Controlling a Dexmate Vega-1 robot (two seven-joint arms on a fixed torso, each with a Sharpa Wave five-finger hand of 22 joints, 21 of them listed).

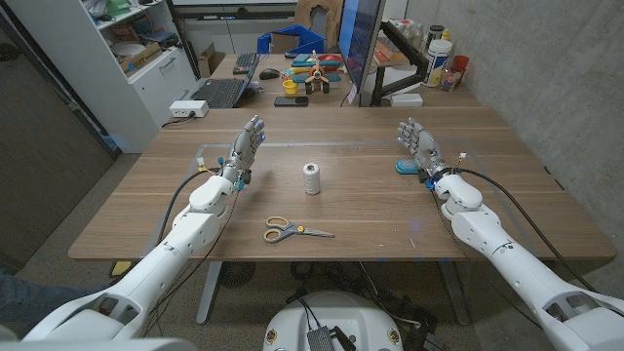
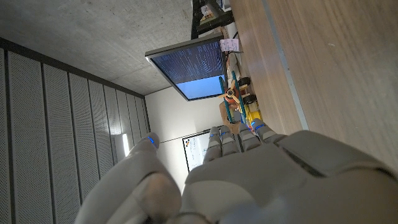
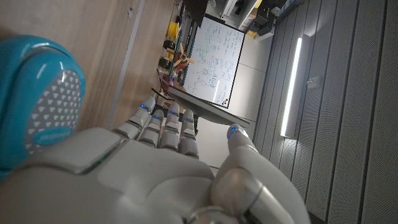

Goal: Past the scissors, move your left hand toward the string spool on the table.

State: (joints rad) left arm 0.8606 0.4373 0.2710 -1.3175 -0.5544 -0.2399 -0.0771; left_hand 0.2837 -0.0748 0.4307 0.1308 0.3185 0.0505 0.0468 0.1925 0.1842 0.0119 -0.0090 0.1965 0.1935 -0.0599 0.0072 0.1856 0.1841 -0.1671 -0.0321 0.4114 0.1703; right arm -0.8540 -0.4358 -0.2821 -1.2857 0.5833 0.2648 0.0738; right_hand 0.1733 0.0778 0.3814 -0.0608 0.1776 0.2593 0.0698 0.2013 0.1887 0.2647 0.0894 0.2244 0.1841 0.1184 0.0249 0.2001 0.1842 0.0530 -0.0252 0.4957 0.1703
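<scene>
A small white string spool (image 1: 312, 178) stands upright near the middle of the wooden table (image 1: 370, 210). Scissors (image 1: 292, 230) with yellow and grey handles lie closed in front of it, nearer the table's front edge. My left hand (image 1: 246, 146) is raised over the table to the left of the spool, fingers apart and reaching away from me, holding nothing; its palm shows in the left wrist view (image 2: 261, 180). My right hand (image 1: 419, 146) stands open far to the right, beside a small blue object (image 1: 406, 166), which looms large in the right wrist view (image 3: 37, 99).
Beyond the table's far edge stand a monitor (image 1: 356, 44), a keyboard (image 1: 216, 93), a white power box (image 1: 187, 109), colourful toys (image 1: 312, 70) and bottles (image 1: 444, 54). A cabinet (image 1: 127, 58) stands at the back left.
</scene>
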